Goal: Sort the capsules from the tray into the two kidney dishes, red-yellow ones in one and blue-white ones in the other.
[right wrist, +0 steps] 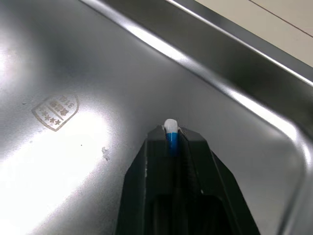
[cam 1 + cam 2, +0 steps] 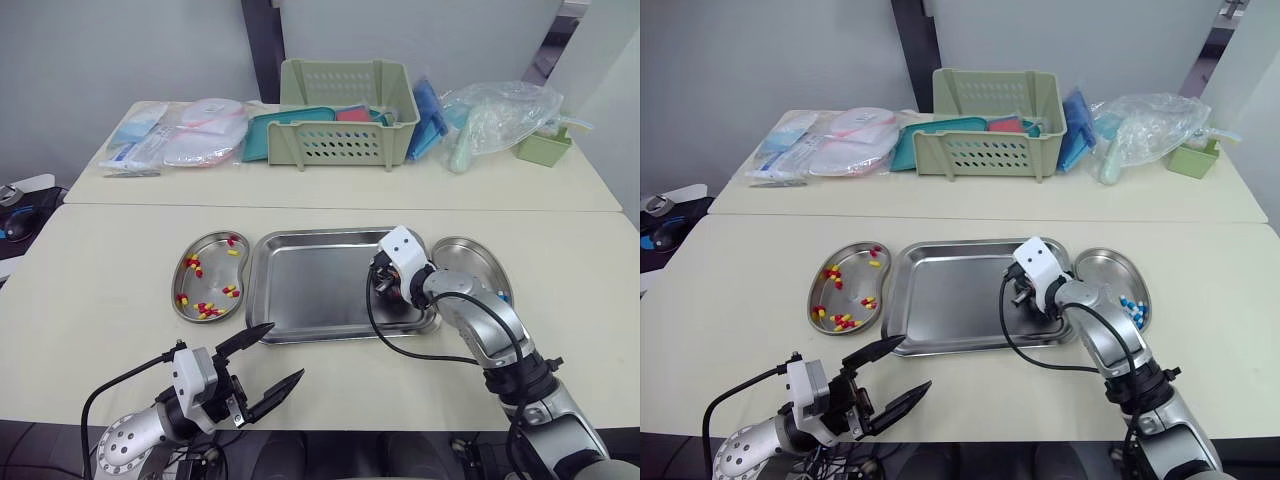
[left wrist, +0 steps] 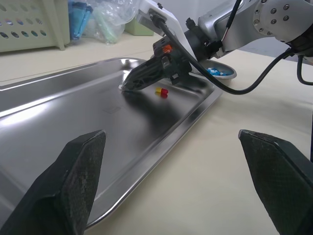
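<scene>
A steel tray (image 2: 300, 290) lies mid-table between two kidney dishes. The left dish (image 2: 212, 262) holds several red-yellow capsules (image 2: 207, 309); the right dish (image 2: 1102, 272) holds blue-white capsules (image 2: 1130, 308). My right gripper (image 1: 170, 133) is low over the tray's right end (image 2: 382, 288), shut on a blue-white capsule (image 1: 170, 132) whose white tip sticks out past the fingertips. One red-yellow capsule (image 3: 161, 91) lies on the tray floor just beside that gripper. My left gripper (image 2: 285, 351) hovers open at the table's front edge, near the tray's front left corner, with nothing between its fingers.
A green basket (image 2: 345, 115) stands at the back centre. Medical packets (image 2: 190, 130) lie to its left, plastic bags (image 2: 500, 115) and a small green container (image 2: 543, 148) to its right. Bare table lies in front of the tray.
</scene>
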